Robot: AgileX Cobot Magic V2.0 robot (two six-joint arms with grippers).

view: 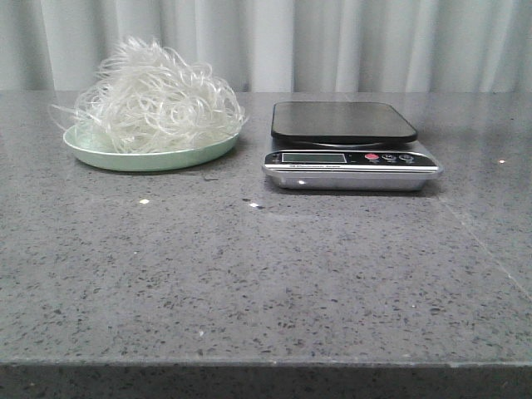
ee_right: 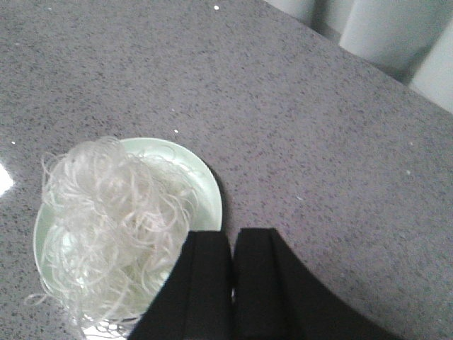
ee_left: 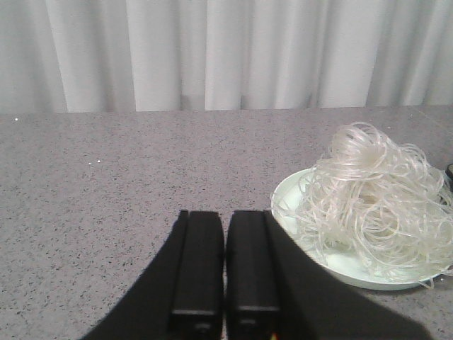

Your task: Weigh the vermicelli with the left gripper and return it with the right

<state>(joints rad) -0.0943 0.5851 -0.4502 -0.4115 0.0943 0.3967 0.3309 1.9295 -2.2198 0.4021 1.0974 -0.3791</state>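
The vermicelli (view: 154, 96) is a fluffy white tangle piled on a pale green plate (view: 150, 156) at the table's back left. Neither gripper shows in the front view. In the left wrist view my left gripper (ee_left: 225, 212) is shut with nothing between its black fingers; the vermicelli (ee_left: 375, 202) and plate (ee_left: 290, 205) lie ahead and to one side of it, apart from the fingers. In the right wrist view my right gripper (ee_right: 232, 232) is also shut and empty, seen from high above beside the plate's rim (ee_right: 205, 191), with the vermicelli (ee_right: 106, 227) alongside.
A digital kitchen scale (view: 349, 145) with a black weighing platform (view: 342, 120) and a silver front stands to the right of the plate. The grey speckled tabletop (view: 266, 274) runs to a front edge; white curtains hang behind.
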